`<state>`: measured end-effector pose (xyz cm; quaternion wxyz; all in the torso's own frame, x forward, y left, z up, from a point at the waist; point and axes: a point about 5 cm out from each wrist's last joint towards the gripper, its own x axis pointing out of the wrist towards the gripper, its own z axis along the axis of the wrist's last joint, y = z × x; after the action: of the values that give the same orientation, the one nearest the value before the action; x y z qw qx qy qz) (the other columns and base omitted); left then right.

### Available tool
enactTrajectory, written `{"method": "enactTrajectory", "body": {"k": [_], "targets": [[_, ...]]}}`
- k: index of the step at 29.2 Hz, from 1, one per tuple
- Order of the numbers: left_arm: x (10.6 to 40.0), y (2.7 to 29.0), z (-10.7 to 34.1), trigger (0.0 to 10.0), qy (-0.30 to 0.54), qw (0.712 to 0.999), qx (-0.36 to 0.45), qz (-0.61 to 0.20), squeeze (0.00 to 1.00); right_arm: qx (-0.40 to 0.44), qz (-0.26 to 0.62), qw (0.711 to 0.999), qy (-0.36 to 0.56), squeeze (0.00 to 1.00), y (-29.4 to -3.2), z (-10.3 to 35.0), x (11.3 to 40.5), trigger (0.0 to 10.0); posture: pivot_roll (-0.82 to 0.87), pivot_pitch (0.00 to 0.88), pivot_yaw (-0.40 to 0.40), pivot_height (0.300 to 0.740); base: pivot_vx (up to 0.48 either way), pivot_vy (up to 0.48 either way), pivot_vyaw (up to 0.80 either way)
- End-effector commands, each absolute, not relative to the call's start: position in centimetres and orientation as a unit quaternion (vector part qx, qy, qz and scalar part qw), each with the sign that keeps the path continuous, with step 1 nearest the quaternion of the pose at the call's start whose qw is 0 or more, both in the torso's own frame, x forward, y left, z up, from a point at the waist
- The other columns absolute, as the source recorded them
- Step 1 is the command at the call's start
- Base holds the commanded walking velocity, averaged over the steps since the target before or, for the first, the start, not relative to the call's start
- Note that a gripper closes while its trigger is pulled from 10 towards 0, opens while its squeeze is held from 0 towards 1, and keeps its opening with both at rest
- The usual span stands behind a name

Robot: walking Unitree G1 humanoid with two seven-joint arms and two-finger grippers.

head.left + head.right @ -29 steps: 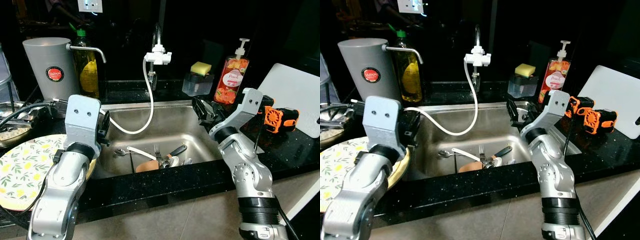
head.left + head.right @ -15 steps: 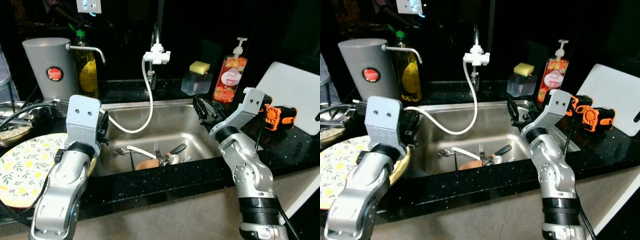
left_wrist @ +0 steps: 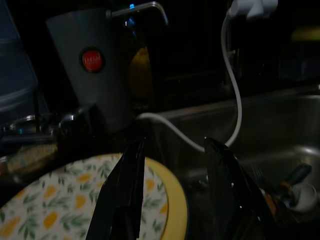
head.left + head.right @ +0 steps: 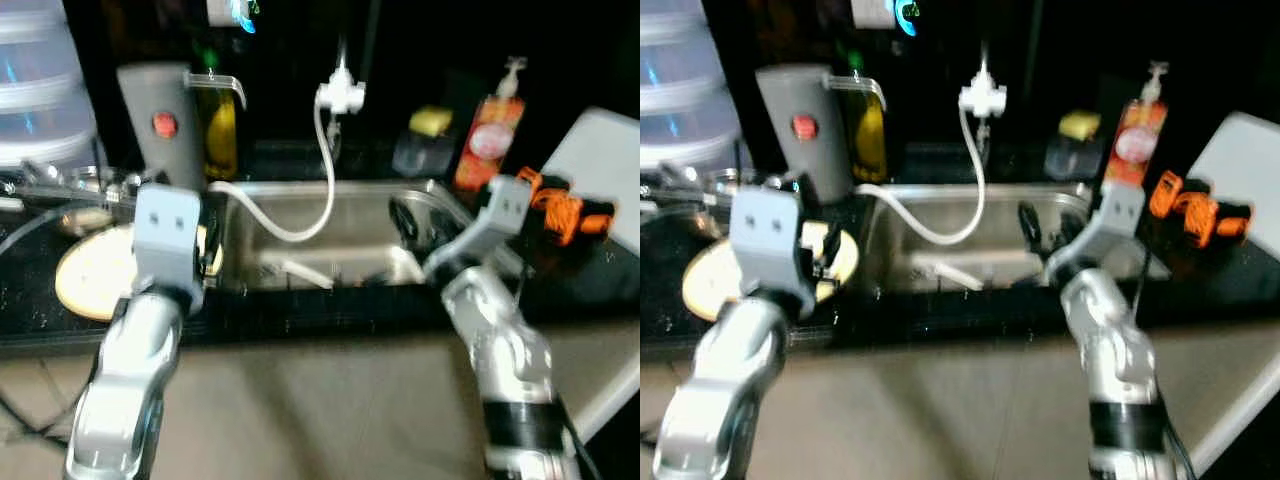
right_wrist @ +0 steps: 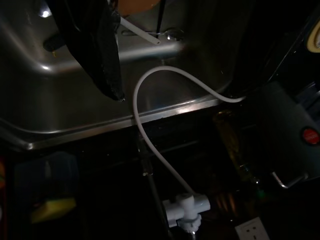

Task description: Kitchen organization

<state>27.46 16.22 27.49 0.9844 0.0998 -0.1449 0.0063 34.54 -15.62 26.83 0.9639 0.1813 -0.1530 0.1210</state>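
We saw both silver arms raised and bent in front of the black counter, the head views blurred. The left arm rose from the lower left of the frame, its left gripper held over the yellow-rimmed floral plate that lay on the counter left of the sink; the fingers stood apart with nothing between them. The right arm climbed from the lower right and folded inward at the elbow, bringing the right gripper above the sink's right side; we could not tell whether its fingers were parted or closed. A white hose looped from the faucet head down across the basin, where utensils lay at the bottom. A grey canister with a red badge stood at the upper left, an oil bottle just beside it. A soap dispenser and a white cutting board sat toward the upper right.
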Motion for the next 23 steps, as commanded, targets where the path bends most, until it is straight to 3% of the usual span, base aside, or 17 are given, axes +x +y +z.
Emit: {"method": "enactTrajectory", "body": {"k": [1, 23], "targets": [[27.6, 16.2, 27.4, 10.0, -0.142, 0.985, 0.097, 0.006, 0.0, 0.179, 0.121, 0.965, -0.148, 0.0, -15.6, 26.7, 34.5, 10.0, 0.19, 0.034, -0.048, 0.74, 0.0, 0.0, 0.0], [27.5, 17.4, 27.5, 10.0, -0.145, 0.985, 0.081, 0.053, 0.0, 0.148, 0.146, 0.967, -0.145, 0.0, -14.7, 26.5, 34.2, 10.0, 0.19, 0.035, -0.052, 0.74, 0.0, 0.011, 0.0]]}}
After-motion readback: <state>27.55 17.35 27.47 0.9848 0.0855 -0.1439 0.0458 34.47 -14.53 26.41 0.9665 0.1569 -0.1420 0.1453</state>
